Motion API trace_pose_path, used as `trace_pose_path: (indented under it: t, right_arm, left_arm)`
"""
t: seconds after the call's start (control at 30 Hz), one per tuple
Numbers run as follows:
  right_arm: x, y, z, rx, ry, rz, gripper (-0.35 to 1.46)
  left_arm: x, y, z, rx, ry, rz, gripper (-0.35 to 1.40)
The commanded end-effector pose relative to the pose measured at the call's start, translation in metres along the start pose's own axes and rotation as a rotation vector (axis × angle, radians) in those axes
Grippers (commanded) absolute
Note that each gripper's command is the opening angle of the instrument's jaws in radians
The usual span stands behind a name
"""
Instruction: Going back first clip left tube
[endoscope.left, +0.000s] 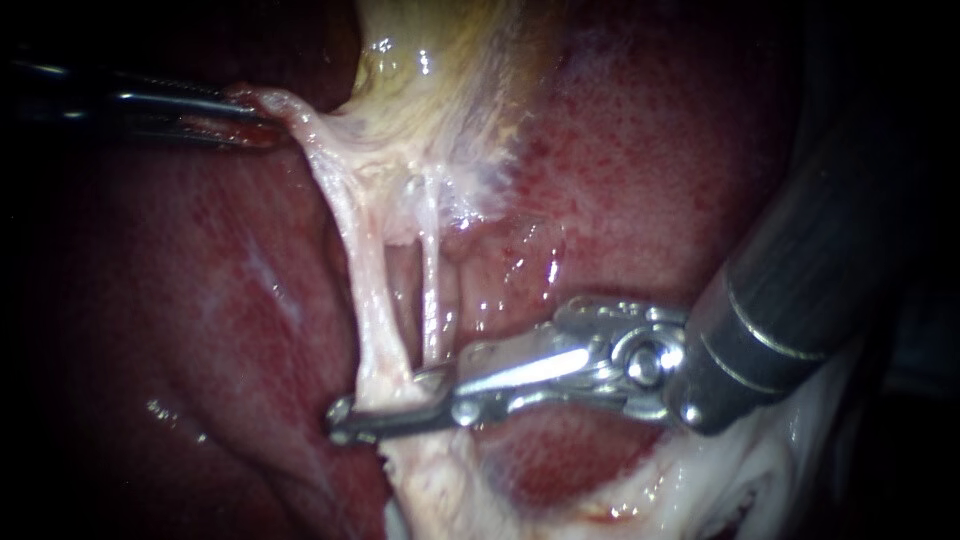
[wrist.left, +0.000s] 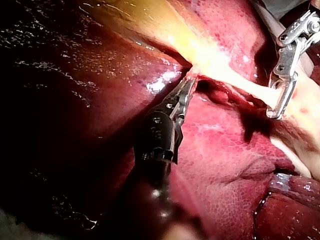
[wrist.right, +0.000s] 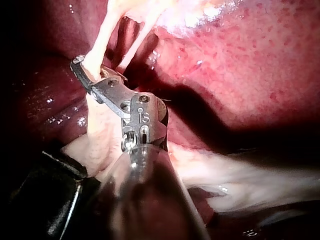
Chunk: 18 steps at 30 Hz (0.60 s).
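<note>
Nearest, the right instrument (endoscope.left: 388, 402) has its jaws parted, straddling the left tube (endoscope.left: 368, 290), which crosses squarely between them; backing off looks like a straight slide along the shaft. Farther off, the left instrument (endoscope.left: 255, 122) clenches an edge of the gallbladder (endoscope.left: 440, 90).

This is a surgical setting, seen at close range in a lit field with dark edges. Wet, dark red liver (endoscope.left: 640, 150) fills every view, with the yellowish gallbladder (endoscope.left: 440, 50) above it and pale tubes (endoscope.left: 430, 280) stretched across it. Two slim metal surgical tools work there. The left tool (endoscope.left: 265, 125) pinches a fold of pale tissue (endoscope.left: 310, 135). The right tool (endoscope.left: 383, 400), pinned and hinged, holds its jaws parted around one tube.
</note>
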Motion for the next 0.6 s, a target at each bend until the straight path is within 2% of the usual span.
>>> trace_pose_path:
  t: [0.03, 0.13, 0.17, 0.2, 0.27, 0.33, 0.47, 0.57, 0.6]
  right_arm:
    - [0.0000, 0.0002, 0.0003, 0.017, -0.010, -0.062, -0.07]
    - [0.0000, 0.0010, 0.0010, 0.003, -0.003, -0.123, 0.31]
    - [0.0000, 0.0013, 0.0012, -0.005, 0.001, -0.131, 0.36]
    - [0.0000, 0.0015, 0.0013, -0.011, 0.004, -0.144, 0.38]
    - [-0.0001, 0.0023, 0.0012, -0.055, 0.020, -0.204, 0.41]
    - [-0.0001, 0.0030, 0.0007, -0.101, 0.027, -0.225, 0.44]
    - [0.0000, 0.0040, -0.0005, -0.200, 0.004, -0.331, 0.48]
    - [-0.0002, 0.0042, -0.0014, -0.300, -0.009, -0.424, 0.49]
    - [-0.0002, 0.0041, -0.0017, -0.311, -0.011, -0.435, 0.50]
  left_arm:
    - [0.0000, 0.0000, 0.0000, 0.000, 0.000, 0.000, -0.35]
    - [0.0000, 0.0000, 0.0000, 0.001, 0.000, 0.000, -0.35]
    - [0.0000, 0.0001, 0.0000, 0.001, 0.000, 0.000, -0.35]
    - [0.0000, 0.0001, 0.0000, 0.001, 0.000, 0.000, -0.35]
    - [0.0000, 0.0001, 0.0000, 0.001, 0.001, -0.001, -0.35]
    - [0.0000, 0.0001, 0.0000, 0.001, 0.001, -0.001, -0.35]
    - [0.0001, 0.0001, 0.0000, 0.001, 0.001, -0.001, -0.35]
    - [0.0000, 0.0001, -0.0001, 0.001, 0.000, -0.001, -0.35]
    - [0.0000, 0.0001, -0.0001, 0.001, 0.000, -0.001, -0.35]
